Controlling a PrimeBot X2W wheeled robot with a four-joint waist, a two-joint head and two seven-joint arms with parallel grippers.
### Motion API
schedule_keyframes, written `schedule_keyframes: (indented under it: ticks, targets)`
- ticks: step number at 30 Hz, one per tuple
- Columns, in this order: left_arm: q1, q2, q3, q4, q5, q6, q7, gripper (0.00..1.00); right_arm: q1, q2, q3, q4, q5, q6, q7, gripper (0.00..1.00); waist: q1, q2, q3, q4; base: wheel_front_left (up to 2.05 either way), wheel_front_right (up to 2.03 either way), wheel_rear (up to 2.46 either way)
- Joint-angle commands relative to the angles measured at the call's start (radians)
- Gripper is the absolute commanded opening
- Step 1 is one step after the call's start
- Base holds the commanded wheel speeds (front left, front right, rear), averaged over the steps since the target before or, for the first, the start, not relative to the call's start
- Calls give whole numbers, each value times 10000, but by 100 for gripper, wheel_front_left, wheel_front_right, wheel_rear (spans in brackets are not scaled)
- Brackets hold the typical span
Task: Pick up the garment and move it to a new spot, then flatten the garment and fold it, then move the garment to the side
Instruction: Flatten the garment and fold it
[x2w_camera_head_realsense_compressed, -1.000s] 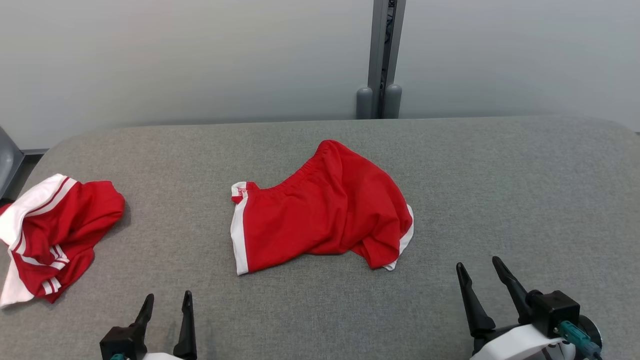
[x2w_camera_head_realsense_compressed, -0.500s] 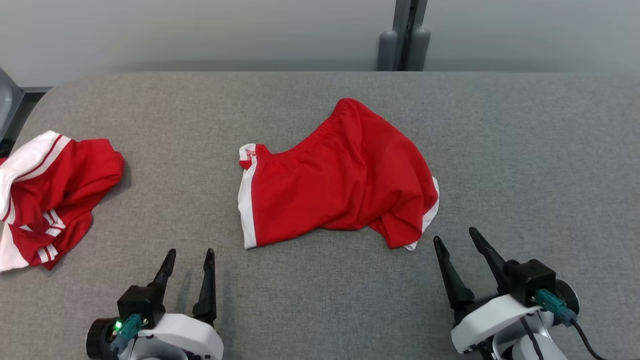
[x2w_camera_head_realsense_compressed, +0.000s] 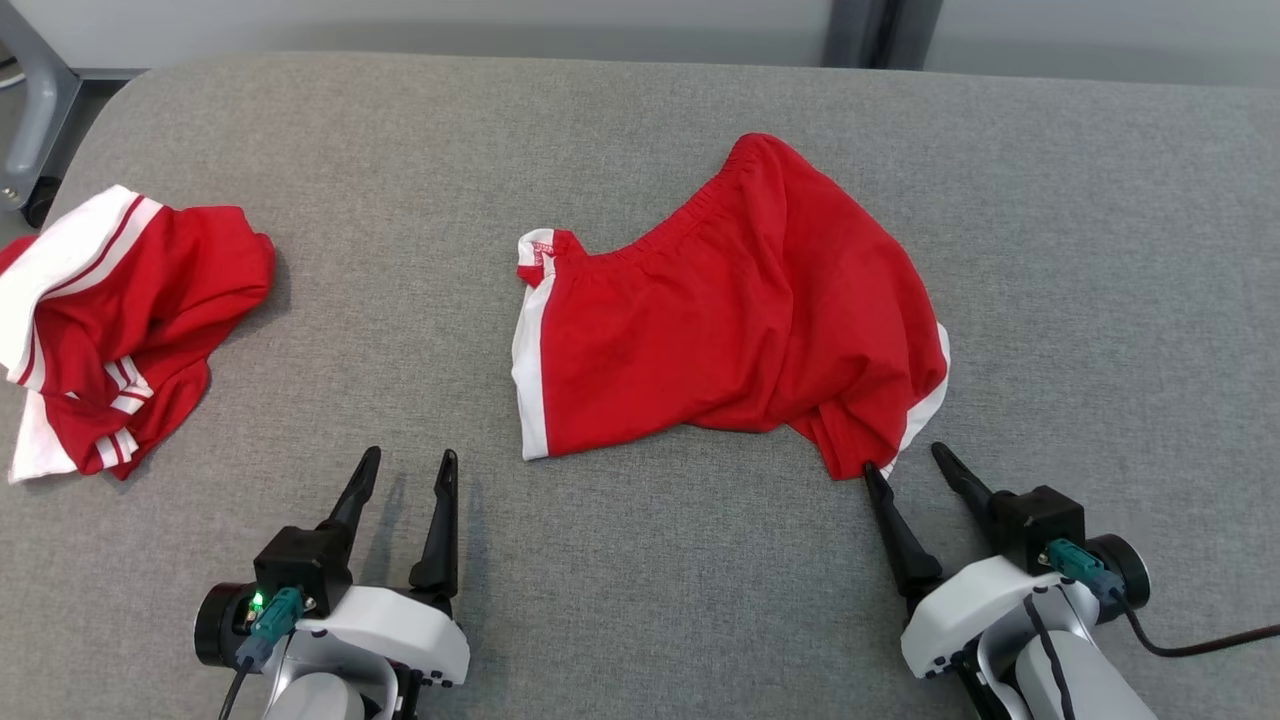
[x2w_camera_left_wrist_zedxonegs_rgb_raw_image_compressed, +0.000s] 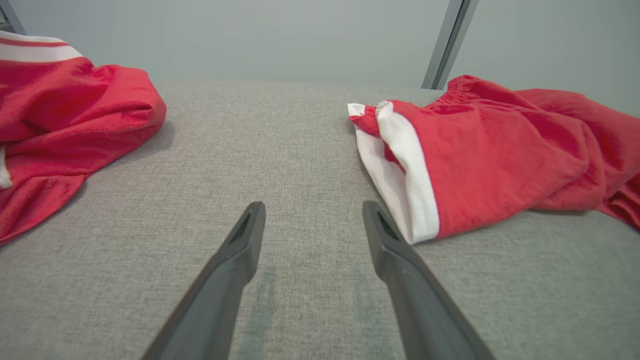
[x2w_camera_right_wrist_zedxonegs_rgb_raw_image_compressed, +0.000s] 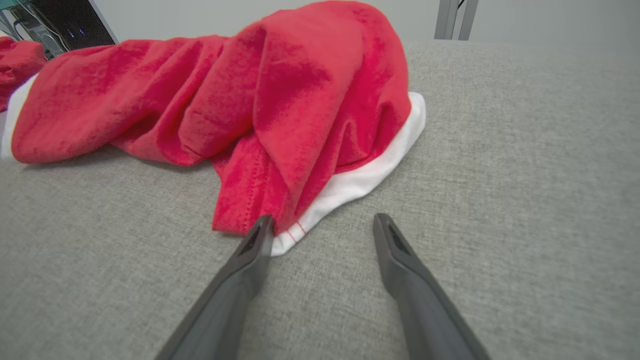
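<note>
Head view is showing the garment (x2w_camera_head_realsense_compressed: 720, 320) lying mid-table (x2w_camera_head_realsense_compressed: 640, 600), long axis running left-right; the right gripper (x2w_camera_head_realsense_compressed: 904, 459) (spread wide, empty) is sitting nearer, one fingertip (x2w_camera_head_realsense_compressed: 872, 478) at its near corner, the left gripper (x2w_camera_head_realsense_compressed: 410, 454), likewise wide and empty, standing apart.

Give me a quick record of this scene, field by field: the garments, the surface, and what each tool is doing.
surface: grey fabric-covered table
centre garment: red shorts with white side stripes, crumpled, lying on the table
second garment: red and white garment, bunched near the table's left edge
left tool: open, empty, over bare table, apart from both garments
right tool: open, empty, one fingertip at the shorts' near hem corner; contact unclear
task stage: shorts not yet picked up
</note>
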Motion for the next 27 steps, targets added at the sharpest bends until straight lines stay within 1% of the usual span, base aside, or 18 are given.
schedule_keyframes:
  ticks: [1, 3, 4, 5, 6, 10, 13, 16, 22, 25, 27]
  targets:
    - [-171, 37, 11, -60, -27, -9, -19, 100, -116, -62, -41, 164, -80, 1, 5, 100, 0, 0, 86, 97, 0, 0, 0]
    - [-145, 35, 35, -78, -28, -27, -19, 100, -194, -60, 3, 459, -108, 1, 16, 100, 0, 0, 121, 153, 0, 0, 0]
    - [-136, 38, 79, -100, -12, -19, -19, 100, -262, -58, 7, 690, -148, 1, 26, 49, 0, 0, 141, 185, 0, 0, 0]
    - [-137, 35, 88, -105, -14, -17, -19, 100, -282, -58, -5, 752, -152, 1, 31, 26, 0, 0, 141, 194, 0, 0, 0]
    - [-134, 35, 93, -110, -17, -12, -19, 100, -278, -60, -30, 785, -163, 1, 33, 0, 0, 0, 128, 198, 0, 0, 0]
    - [-30, 37, 122, -141, -91, -20, -19, 100, -202, -100, -440, 380, -257, -2, 16, 0, 0, 0, -3, 135, 0, 0, 0]
    - [-1, 37, 59, -172, -187, -20, -19, 100, -192, -133, -823, -332, -321, -1, 0, 0, 0, 0, -148, 61, 0, 0, 0]
    - [48, 38, -29, -170, -239, -26, -19, 100, -338, -227, -936, -1172, -355, 1, 2, 0, 0, 0, -354, -13, 0, 0, 0]
    - [204, 38, -164, -66, -327, 7, -19, 100, -1417, -597, -473, -2631, -214, -1, 1, 0, 0, 0, -928, -69, 0, 0, 0]
    - [322, 38, -240, -1, -406, 18, -19, 100, -2343, -712, 66, -2948, -94, 1, 1, 0, 0, 0, -1207, -15, 0, 0, 0]
    - [335, 38, -319, 32, -433, 2, -19, 100, -3129, -765, 574, -2940, -50, 1, 1, 0, 0, 0, -1380, 66, 0, 0, 0]
